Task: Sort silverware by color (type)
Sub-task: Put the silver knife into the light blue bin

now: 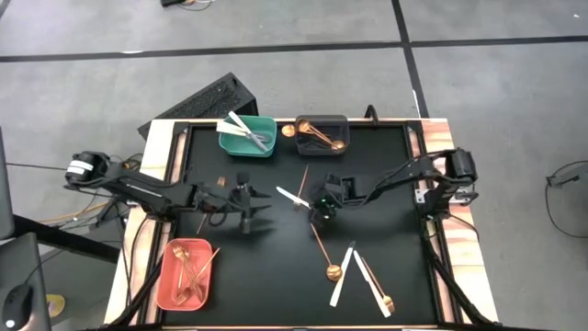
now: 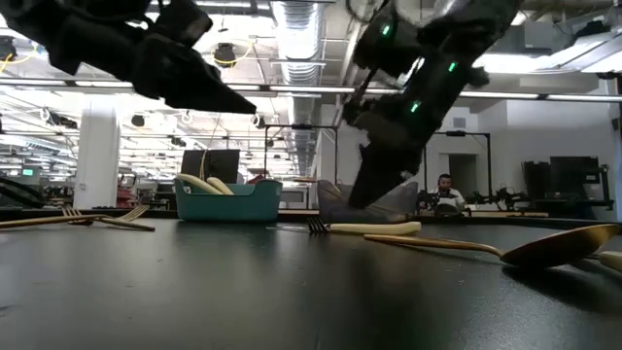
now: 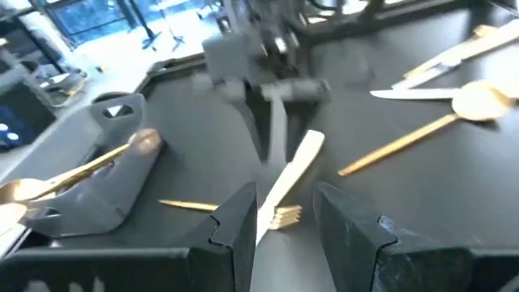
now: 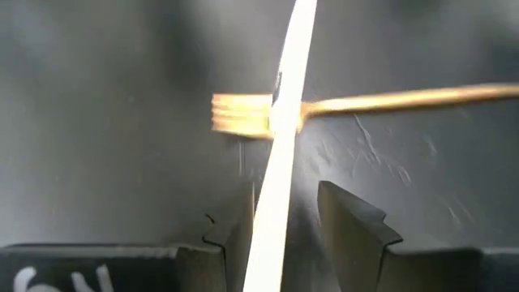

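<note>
Right gripper (image 1: 315, 210) hangs over the middle of the black table (image 1: 276, 276), its two fingers (image 4: 349, 223) parted on either side of a white knife (image 1: 293, 198). They do not pinch the knife. That knife lies across the tines of a gold fork (image 1: 304, 183), whose handle points toward the dark grey bin (image 1: 322, 134). The bin holds gold spoons. Beside it the teal bin (image 1: 248, 136) holds white knives. Nearer the front edge lie a gold spoon (image 1: 326, 253) and two more white knives (image 1: 342, 274). The salmon bin (image 1: 185, 274) at the left front corner holds gold forks. Left gripper (image 1: 244, 210) hovers left of centre with its fingers parted, holding nothing.
</note>
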Action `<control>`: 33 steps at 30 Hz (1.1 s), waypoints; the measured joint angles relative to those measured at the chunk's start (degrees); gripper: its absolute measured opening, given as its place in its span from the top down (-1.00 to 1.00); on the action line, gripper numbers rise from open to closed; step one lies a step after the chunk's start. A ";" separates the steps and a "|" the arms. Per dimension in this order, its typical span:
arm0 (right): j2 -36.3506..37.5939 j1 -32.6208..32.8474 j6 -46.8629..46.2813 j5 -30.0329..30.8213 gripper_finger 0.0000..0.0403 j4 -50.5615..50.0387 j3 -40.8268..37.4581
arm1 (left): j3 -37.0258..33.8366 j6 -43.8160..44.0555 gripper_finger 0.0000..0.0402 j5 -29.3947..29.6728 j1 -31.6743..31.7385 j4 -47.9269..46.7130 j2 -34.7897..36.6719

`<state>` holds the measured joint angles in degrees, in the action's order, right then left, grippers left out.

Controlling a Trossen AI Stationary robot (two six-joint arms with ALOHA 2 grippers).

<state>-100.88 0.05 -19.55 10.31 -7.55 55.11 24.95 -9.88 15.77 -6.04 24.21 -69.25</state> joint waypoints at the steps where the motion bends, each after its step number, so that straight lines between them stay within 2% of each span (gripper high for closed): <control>1: -0.90 -0.01 0.11 -0.01 0.17 1.01 -0.18 | 0.00 0.04 0.44 0.08 0.26 1.34 -0.62; 5: -4.25 0.20 0.31 0.24 0.17 5.84 0.07 | 0.00 2.18 0.44 0.07 0.65 3.43 -2.32; 10: -7.26 0.33 -0.01 0.66 0.20 5.54 0.24 | 0.02 5.36 0.44 2.89 0.65 3.42 -3.53; 15: -7.82 0.29 0.16 0.92 0.40 4.26 0.22 | 0.02 6.21 0.44 5.08 0.90 3.49 -4.00; 19: -6.60 0.29 -0.15 1.76 0.66 2.67 0.20 | 0.04 9.11 0.44 5.72 0.96 3.89 -3.97; 26: -1.99 0.18 -2.02 3.86 0.65 -0.83 -0.37 | 0.02 12.60 0.44 6.43 0.96 2.22 -3.96; 33: 5.86 1.04 -1.71 11.54 0.65 1.75 -0.15 | 0.04 14.15 0.35 7.01 2.11 5.32 -3.96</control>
<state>-95.02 1.09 -21.26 21.85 -5.81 54.95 24.99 4.28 22.78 -3.92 29.54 -73.21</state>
